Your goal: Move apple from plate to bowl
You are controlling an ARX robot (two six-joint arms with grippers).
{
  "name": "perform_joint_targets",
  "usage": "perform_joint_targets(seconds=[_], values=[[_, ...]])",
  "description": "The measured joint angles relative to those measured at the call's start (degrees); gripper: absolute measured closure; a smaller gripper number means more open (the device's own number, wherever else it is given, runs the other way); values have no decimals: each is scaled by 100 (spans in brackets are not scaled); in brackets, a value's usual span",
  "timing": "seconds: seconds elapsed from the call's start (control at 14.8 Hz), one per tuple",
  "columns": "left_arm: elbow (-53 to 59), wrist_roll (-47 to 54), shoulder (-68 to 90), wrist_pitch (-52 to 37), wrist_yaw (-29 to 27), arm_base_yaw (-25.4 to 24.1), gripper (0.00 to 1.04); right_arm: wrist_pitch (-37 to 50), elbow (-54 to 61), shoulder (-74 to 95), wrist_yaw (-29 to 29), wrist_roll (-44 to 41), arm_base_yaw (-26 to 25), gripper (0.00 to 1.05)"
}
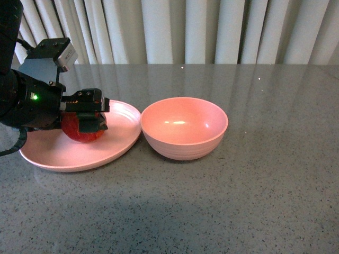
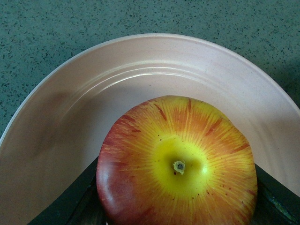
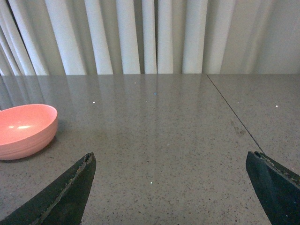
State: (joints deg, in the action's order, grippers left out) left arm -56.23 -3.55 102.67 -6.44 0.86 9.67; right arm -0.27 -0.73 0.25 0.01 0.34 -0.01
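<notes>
Left gripper (image 1: 90,114) fingers are pinching the apple (image 1: 80,133) from both sides. The apple is over the pink plate (image 1: 124,114), stem dimple facing the wrist cam. Can't tell if it's resting on the plate or just off it. The pink bowl (image 1: 184,129) is just beside the plate on the grey desk (image 1: 265,185). Right gripper (image 3: 169,157) fingers are spread wide, over the desk, well apart from the bowl.

front: body cam, facing forward over table (image 1: 254,201) to curtain (image 1: 212,32), mid-range | left wrist: angled down, close on apple (image 2: 178,164), plate (image 2: 93,93) | right wrist: low, level across table | shared: bowl (image 1: 183,147) front/right wrist; plate front/left wrist
</notes>
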Motion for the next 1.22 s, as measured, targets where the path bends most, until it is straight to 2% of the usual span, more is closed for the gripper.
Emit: perform_joint_targets(seconds=[0.34, 0.54, 0.74, 1.02, 1.22], values=[[-98, 267, -953, 251, -63, 105, 37, 0, 0, 0, 0, 0, 0, 7], [-396, 372, -1403, 341, -68, 826, 37, 0, 0, 0, 2, 0, 0, 7], [-651, 369, -1123, 343, -116, 1563, 37, 0, 0, 0, 0, 0, 0, 7], [-1010, 66, -289, 345, -201, 1952, 37, 0, 0, 0, 0, 0, 0, 7], [-1119, -92, 85, 343, -238, 2035, 37, 0, 0, 0, 0, 0, 0, 7]])
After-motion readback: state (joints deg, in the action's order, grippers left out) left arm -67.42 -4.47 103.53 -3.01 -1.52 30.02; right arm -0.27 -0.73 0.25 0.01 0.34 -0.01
